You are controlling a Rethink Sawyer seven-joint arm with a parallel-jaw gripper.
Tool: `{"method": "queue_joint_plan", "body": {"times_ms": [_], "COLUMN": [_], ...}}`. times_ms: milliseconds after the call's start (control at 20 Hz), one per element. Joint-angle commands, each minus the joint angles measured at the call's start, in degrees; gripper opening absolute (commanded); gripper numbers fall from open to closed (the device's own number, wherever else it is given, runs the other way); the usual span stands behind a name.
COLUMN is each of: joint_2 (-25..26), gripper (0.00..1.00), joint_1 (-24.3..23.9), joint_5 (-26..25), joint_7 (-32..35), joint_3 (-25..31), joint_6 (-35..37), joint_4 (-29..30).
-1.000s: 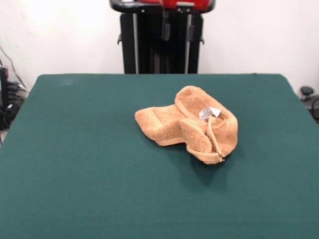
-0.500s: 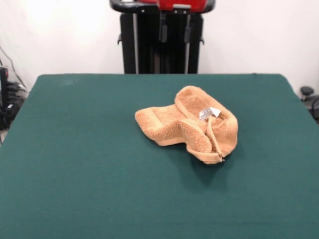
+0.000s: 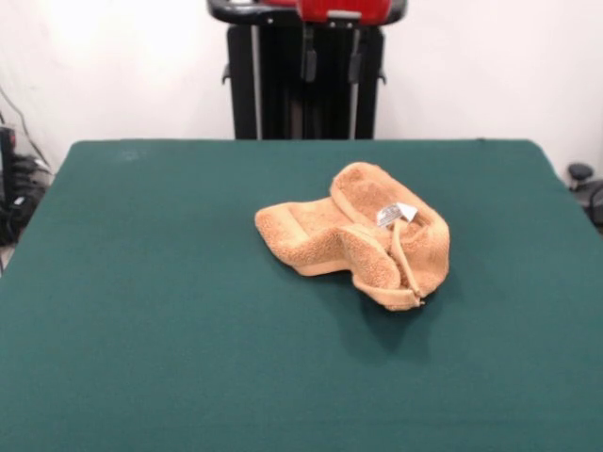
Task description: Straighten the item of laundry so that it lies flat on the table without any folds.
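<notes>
The orange-tan towel (image 3: 353,235) lies crumpled in a heap a little right of the middle of the dark green table (image 3: 141,282). It is folded over itself in several places. Its white care tag (image 3: 396,214) shows on top, and a border band runs down its right side. My gripper (image 3: 332,68) hangs at the picture's top edge, in front of the black pedestal and well behind and above the towel. Its two dark fingers (image 3: 308,58) stand apart with nothing between them. It touches nothing.
The black pedestal (image 3: 245,85) stands behind the table's far edge. Cables and dark equipment (image 3: 14,179) sit off the table's left side. A dark object (image 3: 582,179) is off its right side.
The gripper's tips shifted slightly to the left at the top edge. The towel has not moved.
</notes>
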Motion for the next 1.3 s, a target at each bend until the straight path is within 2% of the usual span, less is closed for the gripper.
{"method": "queue_joint_plan", "body": {"times_ms": [50,600,1300], "joint_2": [2.97,6.32,5.95], "gripper": [1.0,1.0,1.0], "joint_1": [0.23,0.24,-6.81], "joint_5": [-2.9,-4.85,-3.02], "joint_7": [2.83,3.78,3.28], "joint_3": [6.11,5.16,14.37], "joint_6": [-1.59,-4.53,-7.35], "joint_4": [-1.05,-2.31,-1.01]}}
